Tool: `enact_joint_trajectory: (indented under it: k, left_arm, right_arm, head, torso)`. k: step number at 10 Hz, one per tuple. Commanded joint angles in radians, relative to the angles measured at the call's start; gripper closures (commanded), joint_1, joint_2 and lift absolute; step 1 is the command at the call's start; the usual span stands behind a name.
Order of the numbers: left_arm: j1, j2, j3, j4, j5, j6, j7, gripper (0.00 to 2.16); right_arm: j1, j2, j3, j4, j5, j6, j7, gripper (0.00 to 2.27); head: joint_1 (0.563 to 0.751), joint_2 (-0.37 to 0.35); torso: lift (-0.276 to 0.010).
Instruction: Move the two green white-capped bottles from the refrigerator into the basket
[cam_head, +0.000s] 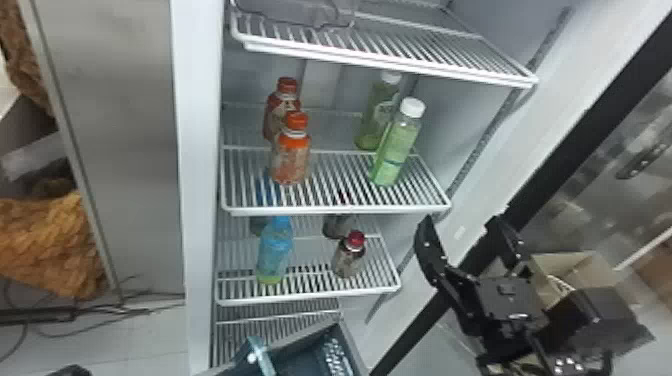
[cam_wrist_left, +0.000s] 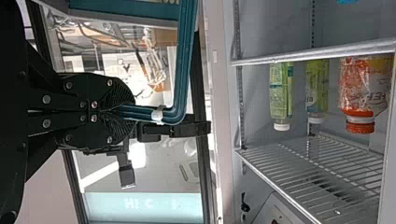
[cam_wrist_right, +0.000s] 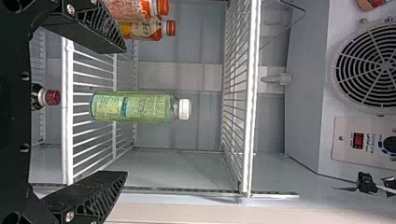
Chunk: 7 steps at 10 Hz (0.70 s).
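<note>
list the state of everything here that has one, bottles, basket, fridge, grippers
front green bottle, upright, capped
rear green bottle, upright, capped
front orange bottle, upright, capped
rear orange bottle, upright, capped
front blue bottle, upright
red-capped bottle, upright
basket, held up by its handle
refrigerator, open
left gripper, shut on handle
right gripper, open

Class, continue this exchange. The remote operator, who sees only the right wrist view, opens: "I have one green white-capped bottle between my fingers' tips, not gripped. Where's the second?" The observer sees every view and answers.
Observer: In the head view, the second green bottle stands behind the front green bottle, on the same shelf.

Operator: And where is the basket?

Observer: The basket is low down, at the head view's bottom edge.

Operator: Is anything holding it?

Observer: Yes. In the left wrist view, the left fingers are shut on its teal handle.
</note>
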Motion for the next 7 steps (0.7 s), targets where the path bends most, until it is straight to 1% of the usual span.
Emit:
enact_joint_trajectory:
  k: [1, 7]
  left_arm:
    - [0.0, 0.0, 0.0, 0.0, 0.0, 0.003, 0.0, 1.21]
    - [0.002, 0.0, 0.002, 0.0, 0.002, 0.001, 0.0, 1.21]
  right_arm:
    - [0.0, 0.0, 0.0, 0.0, 0.0, 0.0, 0.0, 0.11]
    - [-0.005, 0.002, 0.0, 0.005, 0.002, 0.0, 0.0, 0.11]
  head:
    - [0.695, -0.35]
    - [0.695, -0.35]
  torso:
    - [-0.004]
    - [-0.004]
